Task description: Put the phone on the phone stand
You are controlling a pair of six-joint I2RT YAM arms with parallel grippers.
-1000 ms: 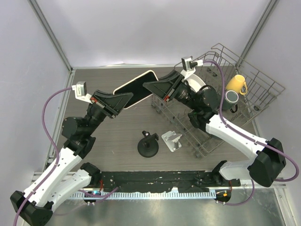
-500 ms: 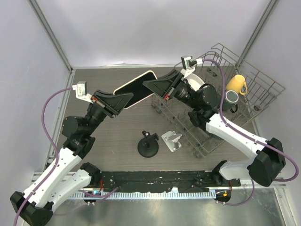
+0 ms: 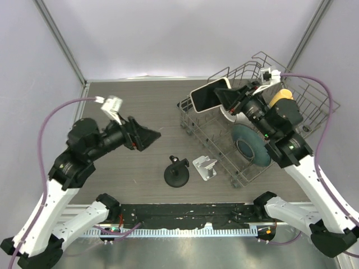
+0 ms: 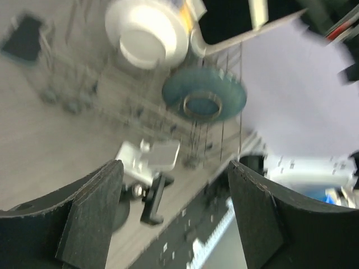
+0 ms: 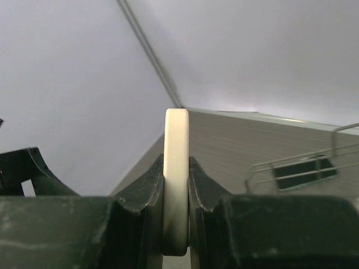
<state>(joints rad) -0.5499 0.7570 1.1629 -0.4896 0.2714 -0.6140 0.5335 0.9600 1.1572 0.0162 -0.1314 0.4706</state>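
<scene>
Flanking the grey wood-grain table [image 3: 146,101], pale walls [image 3: 179,33]; phone [image 3: 208,94] held aloft.

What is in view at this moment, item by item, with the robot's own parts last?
phone: one, cream case with dark screen, held up over the rack's far left corner
phone stand: one, silver, on the table beside the rack
black mount: one, black with round base, on the table just left of the phone stand
dish rack: one, grey wire, right side of the table
white bowl: one, white, in the rack
teal plate: one, teal, in the rack
mug: one, yellow, far part of the rack, partly hidden by the right arm
table: one, grey-brown wood grain
left gripper: one, black, open, empty, above the table's left half
right gripper: one, black, shut on the phone's edge
</scene>
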